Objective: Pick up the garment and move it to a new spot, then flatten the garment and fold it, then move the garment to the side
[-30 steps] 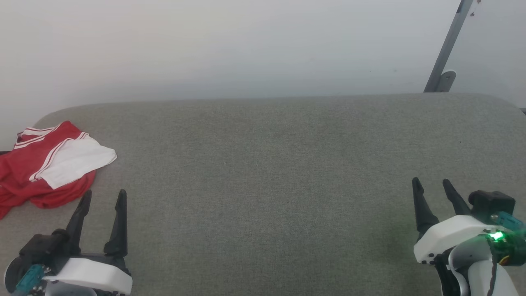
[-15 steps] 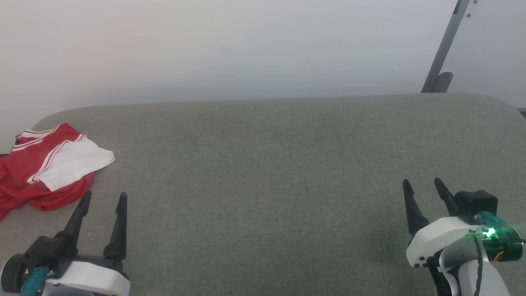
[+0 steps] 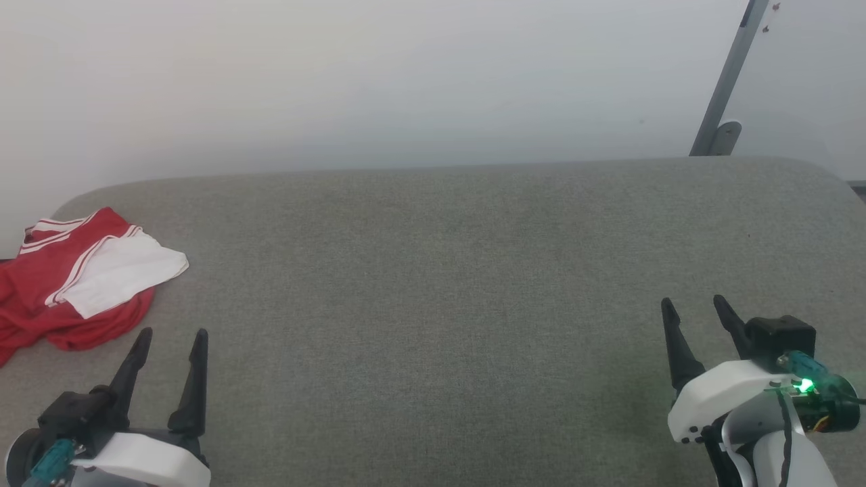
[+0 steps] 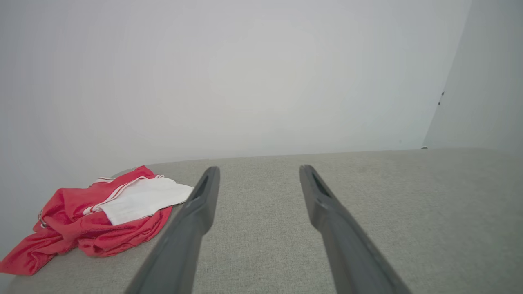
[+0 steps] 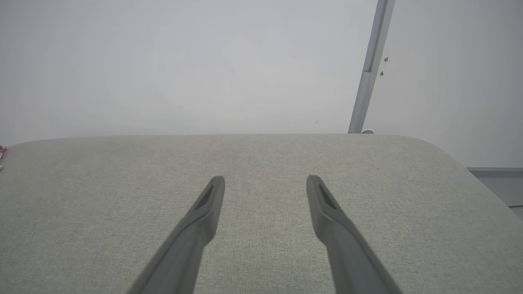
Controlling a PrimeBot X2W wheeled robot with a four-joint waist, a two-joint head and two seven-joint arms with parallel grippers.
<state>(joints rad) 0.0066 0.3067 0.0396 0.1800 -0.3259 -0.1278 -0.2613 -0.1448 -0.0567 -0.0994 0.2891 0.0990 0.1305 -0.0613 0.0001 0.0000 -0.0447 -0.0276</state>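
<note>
Left gripper (image 3: 173, 333) and right gripper (image 3: 693, 301) were spread, empty; the left seemed best placed to pinch the shirt (image 3: 40, 284) by its red folds

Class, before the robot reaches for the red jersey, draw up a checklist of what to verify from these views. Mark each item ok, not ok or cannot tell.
1. Left gripper open and holding nothing: ok.
2. Right gripper open and holding nothing: ok.
3. Garment in sight, touched by neither gripper: ok. It lies ahead of the left gripper.
4. Garment wholly on the grey padded surface: cannot tell. Its left part runs past the head view's edge.
5. Room on the surface for a new spot: ok, a wide bare stretch to the garment's right.
6. Garment flat enough to fold: not ok, it is bunched.
</note>
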